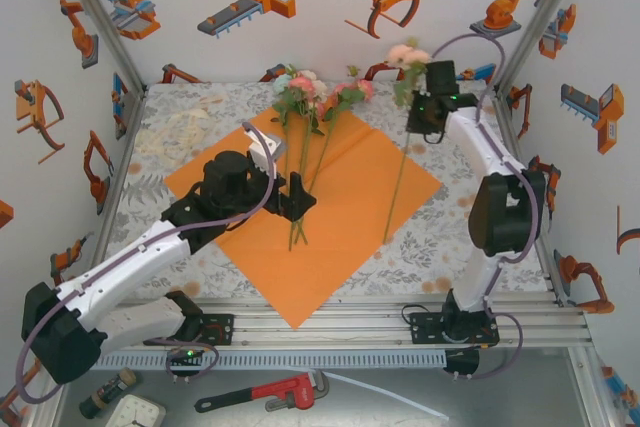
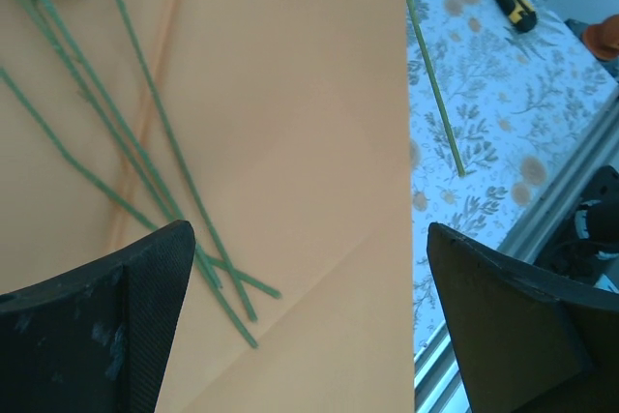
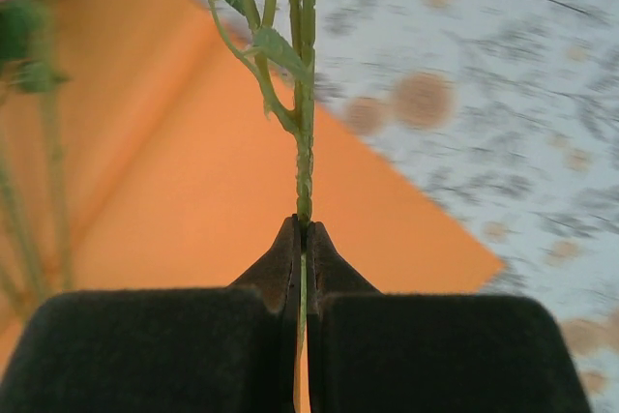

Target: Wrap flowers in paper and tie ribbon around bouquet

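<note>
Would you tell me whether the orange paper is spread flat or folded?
Spread flat: the paper lies open as a diamond on the cloth, flowers lying on top.

Light was bright and even from above, shadows soft and faint. The right wrist view was blurred across cloth (image 3: 455, 94) and paper (image 3: 174, 200); the near stem (image 3: 305, 152) was sharp.

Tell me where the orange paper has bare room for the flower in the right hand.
Bare paper lies between the laid flowers and the stem in the right hand, and at the near corner below the stem ends. Crowded: the far corner under the blooms, and the middle, where the left hand hovers.
</note>
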Robot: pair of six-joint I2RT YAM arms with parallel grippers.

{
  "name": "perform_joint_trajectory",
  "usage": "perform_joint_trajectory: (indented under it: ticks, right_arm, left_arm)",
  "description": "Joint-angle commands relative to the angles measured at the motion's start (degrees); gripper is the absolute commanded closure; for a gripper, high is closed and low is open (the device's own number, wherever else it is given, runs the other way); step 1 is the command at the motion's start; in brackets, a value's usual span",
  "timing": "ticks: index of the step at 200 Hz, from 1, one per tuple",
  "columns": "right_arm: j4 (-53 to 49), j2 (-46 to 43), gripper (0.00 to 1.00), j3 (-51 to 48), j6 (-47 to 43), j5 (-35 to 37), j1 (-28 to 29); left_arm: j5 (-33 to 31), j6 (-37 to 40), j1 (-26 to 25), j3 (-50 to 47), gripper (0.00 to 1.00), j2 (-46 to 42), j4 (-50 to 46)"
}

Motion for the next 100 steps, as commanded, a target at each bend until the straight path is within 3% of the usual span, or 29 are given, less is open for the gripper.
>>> perform_joint_trajectory:
  ticks: [1, 47, 100]
  right_arm:
    - [0.3, 3.0, 1.0, 4.8, 5.3, -3.7, 6.8]
    - [1.6, 18.2, 1.0, 20.9, 12.3, -3.8, 17.6]
    - [-0.7, 34.7, 1.0, 35.7, 14.9, -2.6, 20.4]
  left_arm:
    - [-4.8, -1.2, 0.3, -0.2, 0.03, -2.5, -2.1]
    - [-6.3, -1.7, 0.4, -1.4, 0.03, -5.6, -3.2]
    - [-6.7, -1.9, 0.8, -2.0, 0.03, -8.0, -4.1]
